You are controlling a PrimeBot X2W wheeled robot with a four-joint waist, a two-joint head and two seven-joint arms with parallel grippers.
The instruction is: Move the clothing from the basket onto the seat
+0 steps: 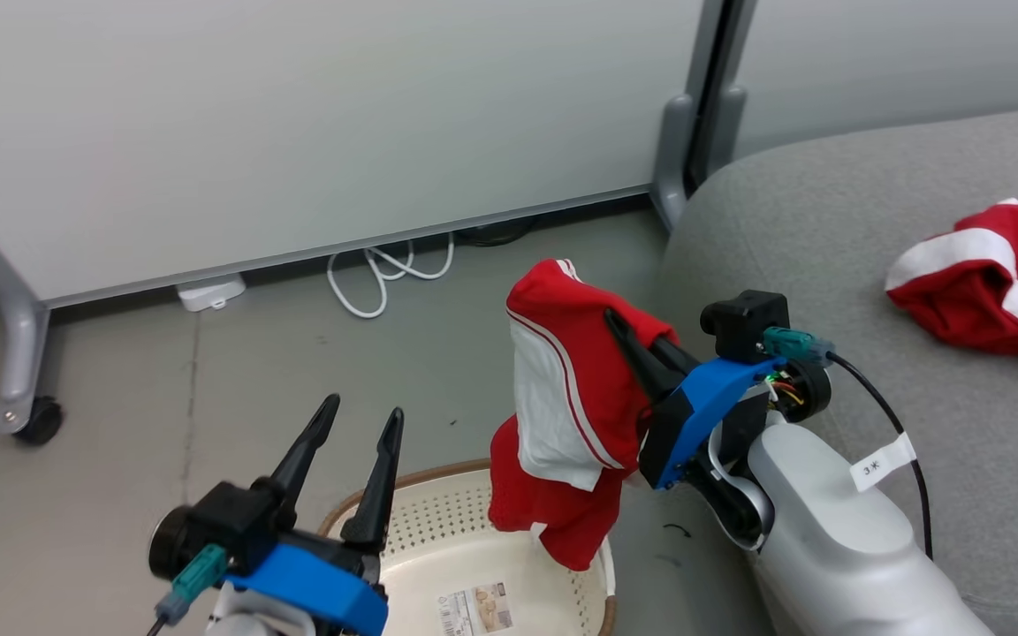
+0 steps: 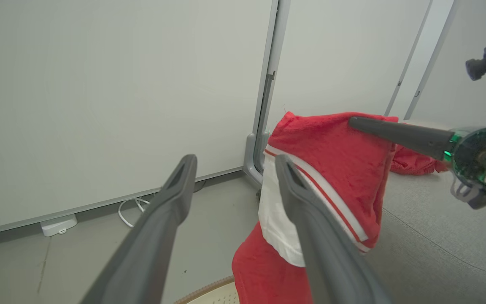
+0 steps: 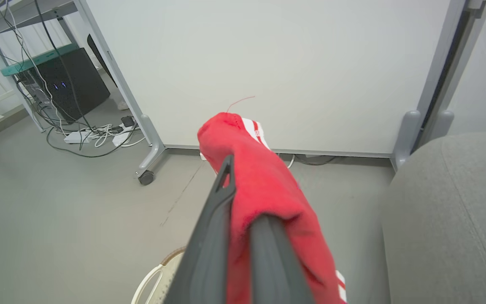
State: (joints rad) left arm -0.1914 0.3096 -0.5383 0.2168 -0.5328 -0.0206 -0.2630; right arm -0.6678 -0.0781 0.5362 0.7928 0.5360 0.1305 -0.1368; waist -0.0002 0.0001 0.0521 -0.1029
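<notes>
In the middle of the frame, the right gripper (image 1: pixel 634 329) pinches a red garment (image 1: pixel 562 371) hanging down over the basket (image 1: pixel 421 478); the seat (image 1: pixel 827 221) lies at frame right. The left gripper (image 1: pixel 364 408) is spread wide, holding nothing.

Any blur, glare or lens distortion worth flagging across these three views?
Head view: even, soft light, no glare, hanging garment sharp. Left wrist view: left claw close and soft-edged, panel post leans from the wide angle. Right wrist view: right claw slightly soft near the lens, background crisp.

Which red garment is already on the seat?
The crumpled garment on the grey seat; the hanging garment is clamped in the right end effector.
</notes>
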